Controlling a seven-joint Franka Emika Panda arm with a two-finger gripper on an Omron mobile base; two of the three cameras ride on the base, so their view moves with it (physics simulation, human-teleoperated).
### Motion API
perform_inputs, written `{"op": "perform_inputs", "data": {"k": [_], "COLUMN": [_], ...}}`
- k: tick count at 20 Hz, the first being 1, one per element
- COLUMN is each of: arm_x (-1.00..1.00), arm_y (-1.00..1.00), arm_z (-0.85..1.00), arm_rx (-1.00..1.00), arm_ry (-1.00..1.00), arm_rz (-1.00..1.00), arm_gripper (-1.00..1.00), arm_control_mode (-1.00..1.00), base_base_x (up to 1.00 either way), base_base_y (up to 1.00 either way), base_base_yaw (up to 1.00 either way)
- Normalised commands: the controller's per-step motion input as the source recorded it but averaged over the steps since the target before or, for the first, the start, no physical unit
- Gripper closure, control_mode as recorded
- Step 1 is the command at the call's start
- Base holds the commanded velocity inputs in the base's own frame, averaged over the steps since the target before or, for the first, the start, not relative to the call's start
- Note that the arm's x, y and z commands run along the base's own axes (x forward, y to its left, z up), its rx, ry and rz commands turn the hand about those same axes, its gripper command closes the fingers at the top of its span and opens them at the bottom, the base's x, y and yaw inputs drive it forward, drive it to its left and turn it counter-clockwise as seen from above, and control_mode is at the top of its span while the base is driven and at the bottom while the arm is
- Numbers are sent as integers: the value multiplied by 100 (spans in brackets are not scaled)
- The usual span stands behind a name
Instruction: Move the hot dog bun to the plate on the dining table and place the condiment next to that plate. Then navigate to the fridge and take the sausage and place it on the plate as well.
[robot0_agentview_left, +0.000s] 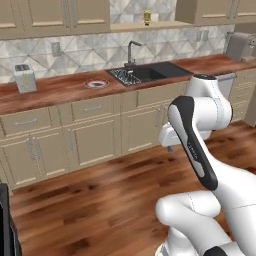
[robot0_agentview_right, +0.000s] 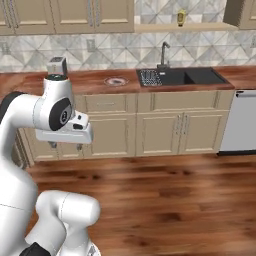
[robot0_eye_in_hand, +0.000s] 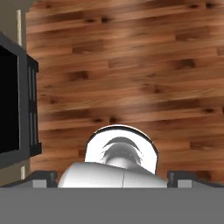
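A small yellow condiment bottle (robot0_agentview_left: 147, 17) (robot0_agentview_right: 181, 17) stands on the open shelf above the sink, far from my arm. My gripper (robot0_agentview_left: 170, 148) (robot0_agentview_right: 65, 146) hangs at the folded arm's end, pointing down over the wooden floor, well short of the counter. Its two dark fingertips (robot0_eye_in_hand: 41, 177) stand wide apart in the hand view, open and with nothing between them. The hot dog bun, plate, dining table, fridge and sausage are out of view.
A wood counter (robot0_agentview_left: 60, 90) (robot0_agentview_right: 95, 80) over beige cabinets holds a toaster (robot0_agentview_left: 24, 77) (robot0_agentview_right: 56, 65), a small round dish (robot0_agentview_left: 96, 83) (robot0_agentview_right: 116, 80) and a black sink (robot0_agentview_left: 145, 74) (robot0_agentview_right: 192, 76). A dishwasher (robot0_agentview_right: 240, 120) stands at the right. A dark appliance (robot0_agentview_left: 7, 225) (robot0_eye_in_hand: 15, 100) stands close on the left.
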Motion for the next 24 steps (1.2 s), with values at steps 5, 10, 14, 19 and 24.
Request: {"op": "perform_inputs", "data": {"k": [5, 10, 14, 19, 24], "arm_x": [0, 0, 0, 0, 0], "arm_y": [0, 0, 0, 0, 0], "arm_z": [0, 0, 0, 0, 0], "arm_rx": [0, 0, 0, 0, 0], "arm_ry": [0, 0, 0, 0, 0], "arm_rz": [0, 0, 0, 0, 0], "arm_gripper": [-100, -100, -100, -100, -100], "arm_control_mode": [100, 100, 100, 100, 100], "base_base_x": [100, 100, 100, 99, 77], "base_base_y": [-1, -14, -45, -50, -62], "base_base_yaw": [-25, -27, -16, -4, 11]}}
